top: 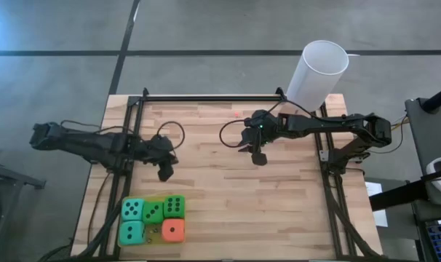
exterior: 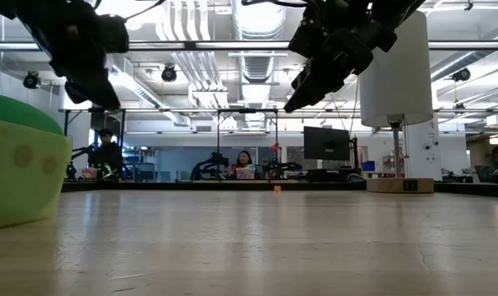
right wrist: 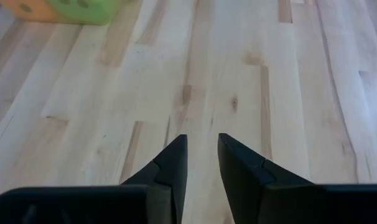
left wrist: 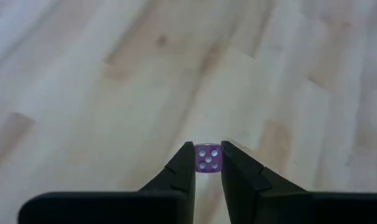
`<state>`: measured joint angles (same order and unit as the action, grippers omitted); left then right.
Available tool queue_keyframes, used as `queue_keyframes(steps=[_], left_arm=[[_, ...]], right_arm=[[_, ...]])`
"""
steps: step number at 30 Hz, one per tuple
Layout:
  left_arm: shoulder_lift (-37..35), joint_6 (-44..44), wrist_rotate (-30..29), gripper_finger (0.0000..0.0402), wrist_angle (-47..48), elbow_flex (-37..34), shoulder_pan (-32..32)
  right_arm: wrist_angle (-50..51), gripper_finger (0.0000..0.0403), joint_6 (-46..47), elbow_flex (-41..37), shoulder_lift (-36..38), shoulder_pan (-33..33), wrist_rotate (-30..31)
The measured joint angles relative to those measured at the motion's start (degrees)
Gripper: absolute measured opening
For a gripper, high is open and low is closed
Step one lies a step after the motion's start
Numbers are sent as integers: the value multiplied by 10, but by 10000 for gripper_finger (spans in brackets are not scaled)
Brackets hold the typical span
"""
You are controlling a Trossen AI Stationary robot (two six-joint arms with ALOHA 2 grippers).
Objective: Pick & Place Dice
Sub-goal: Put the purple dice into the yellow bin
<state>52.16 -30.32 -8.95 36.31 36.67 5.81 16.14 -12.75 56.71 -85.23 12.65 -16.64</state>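
White cylinder [top: 316, 71] at table's far edge, left jaws clamping small purple die [left wrist: 208, 158] — right jaws parted, empty.

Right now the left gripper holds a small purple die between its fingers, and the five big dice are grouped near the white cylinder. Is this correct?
Not quite. The left gripper does hold the small purple die, but the high view shows the five big dice grouped at the table's near left edge, far from the white cylinder at the far right corner.
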Motion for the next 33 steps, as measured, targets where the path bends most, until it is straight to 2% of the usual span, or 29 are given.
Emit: queue_keyframes(steps=[2, 8, 10, 18, 33], left_arm=[[1, -16, 0, 56, 0, 0, 28], [1, -76, 0, 56, 0, 0, 127], [1, -104, 0, 54, -1, 0, 160], [2, -205, -9, 57, -10, 0, 260], [2, -283, 0, 54, -63, 0, 339]], right_arm=[[3, 81, -10, 0, 0, -4, -14], [34, 70, -56, 0, 0, -12, -122], [51, 68, -57, 0, 0, -15, -138], [79, 80, -70, 0, 0, -20, -140], [78, 86, -82, 0, 0, -20, -140]])
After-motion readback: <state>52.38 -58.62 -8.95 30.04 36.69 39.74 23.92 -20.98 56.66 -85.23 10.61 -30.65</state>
